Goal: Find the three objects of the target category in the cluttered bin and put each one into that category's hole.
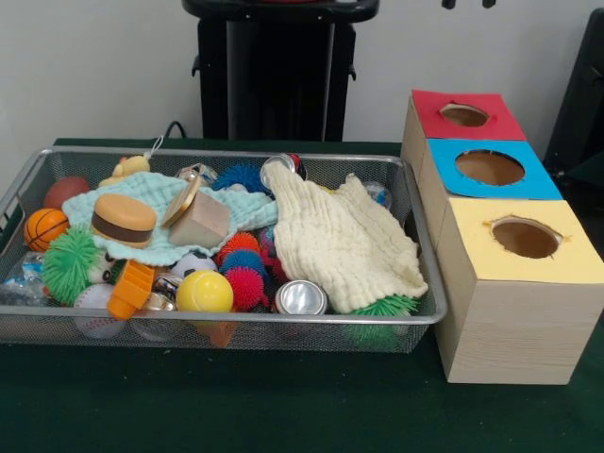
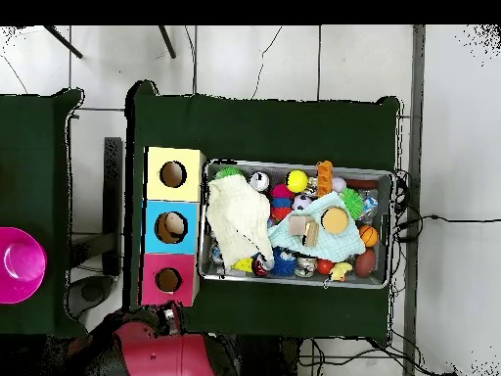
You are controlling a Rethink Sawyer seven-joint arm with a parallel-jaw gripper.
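Note:
A wire mesh bin [image 1: 415,236] [image 2: 389,178] holds a jumble of toys. Among them are a toy hamburger [image 1: 124,219] [image 2: 335,219], a small basketball [image 1: 44,227], a yellow ball [image 1: 204,292] [image 2: 296,180], a green spiky ball [image 1: 69,263], red and blue spiky balls [image 1: 243,267], a silver can [image 1: 300,298] and a wooden block [image 1: 199,222]. A cream cloth [image 1: 342,241] [image 2: 235,215] and a mint cloth [image 1: 160,193] cover other items. Only the two tips of my gripper [image 1: 468,4] show at the top edge, apart and empty, high above the red box.
Beside the bin stands a row of wooden boxes with round holes: red [image 1: 465,115] [image 2: 168,280], blue [image 1: 489,168] [image 2: 172,227] and yellow [image 1: 525,238] [image 2: 173,174]. Green cloth covers the table. A pink bowl [image 2: 20,264] sits on another table.

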